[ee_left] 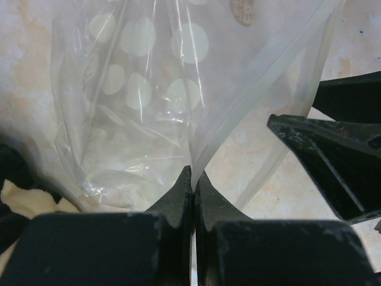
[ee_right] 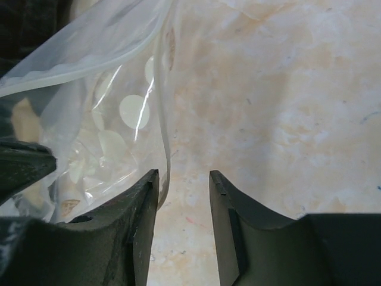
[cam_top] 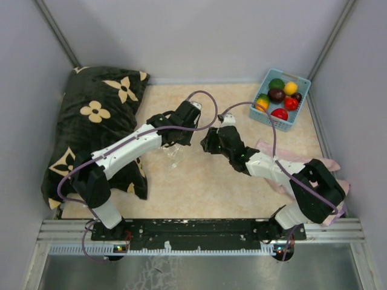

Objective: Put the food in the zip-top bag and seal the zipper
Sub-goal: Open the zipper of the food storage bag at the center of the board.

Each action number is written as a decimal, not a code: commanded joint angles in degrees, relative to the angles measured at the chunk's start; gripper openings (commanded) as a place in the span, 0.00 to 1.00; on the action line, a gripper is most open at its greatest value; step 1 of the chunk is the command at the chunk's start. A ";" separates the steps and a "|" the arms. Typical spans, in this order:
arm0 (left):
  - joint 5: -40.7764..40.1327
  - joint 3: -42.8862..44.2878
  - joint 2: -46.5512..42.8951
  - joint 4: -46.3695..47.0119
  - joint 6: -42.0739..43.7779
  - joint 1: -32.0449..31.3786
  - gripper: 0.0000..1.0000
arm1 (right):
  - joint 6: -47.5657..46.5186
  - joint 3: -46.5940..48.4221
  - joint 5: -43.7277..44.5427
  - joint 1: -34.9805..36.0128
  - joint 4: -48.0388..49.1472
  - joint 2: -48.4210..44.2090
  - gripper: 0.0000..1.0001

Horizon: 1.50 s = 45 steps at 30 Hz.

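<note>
While the left gripper (ee_left: pixel 193 180) pinches the zip-top bag (ee_left: pixel 143 95) by its edge, right gripper (ee_right: pixel 184 176) spread open, bag just beside one finger.

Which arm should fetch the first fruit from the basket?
Probably right: the right pincer is open, and the basket sits on that side. The left pincer is shut on the zip-top bag.

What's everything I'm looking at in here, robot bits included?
pillow: one, black with cream flowers, far left of the table.
basket: one, light blue, far right corner.
food: about seven pieces, green, yellow, orange, red, maroon, all in the basket.
zip-top bag: one, clear with white dots, centre, between the claws.
cloth: one, pink, right side, under the right arm.
table: one, beige marbled.
left claw: black, shut on the bag's edge.
right claw: black, open beside the bag.
</note>
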 commanded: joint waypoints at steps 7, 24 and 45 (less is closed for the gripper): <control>2.94 -0.57 -2.32 1.12 -0.62 -0.29 0.00 | 3.78 2.96 -6.07 -0.50 14.32 2.58 0.52; -6.21 -2.08 -9.25 2.07 0.22 -0.05 0.00 | 5.26 7.63 -2.76 -1.26 11.77 15.93 0.37; -5.93 -2.29 -7.73 0.65 1.93 2.69 0.00 | -4.02 9.45 -8.82 -2.64 1.95 6.70 0.49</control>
